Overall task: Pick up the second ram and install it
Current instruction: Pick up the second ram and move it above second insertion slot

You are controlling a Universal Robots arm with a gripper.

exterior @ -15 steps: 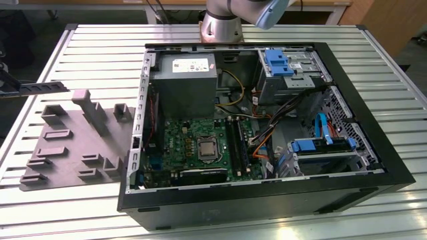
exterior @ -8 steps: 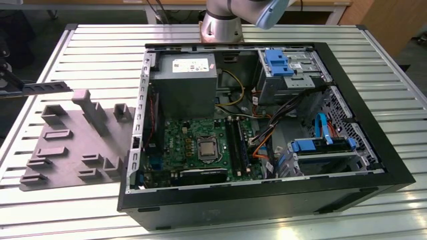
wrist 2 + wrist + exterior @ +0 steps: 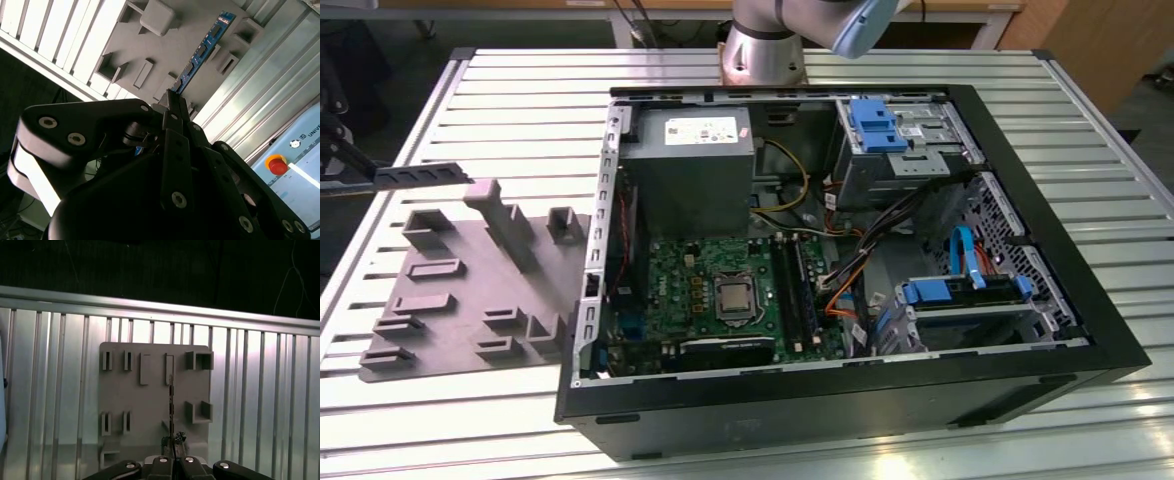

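In the second wrist view the second ram [image 3: 202,50], a thin blue board with dark chips, sticks out lengthwise from my gripper [image 3: 172,96], which is shut on one end of it. In the first wrist view the ram [image 3: 171,405] appears edge-on as a thin line rising from the gripper [image 3: 174,441]. It hangs in the air above the grey plastic tray [image 3: 170,45] [image 3: 150,400]. In the exterior view the tray [image 3: 467,290] lies on the table at the view's left. The open computer case [image 3: 854,400] holds the green motherboard [image 3: 674,285] with its long black slot rails [image 3: 794,290].
The slatted metal table [image 3: 520,100] carries the tray and the case. Inside the case are a grey power supply [image 3: 687,175], blue drive brackets [image 3: 874,125] and loose cables [image 3: 894,215]. The arm's base [image 3: 767,45] stands behind the case. A box with a red button [image 3: 276,164] lies beyond the table.
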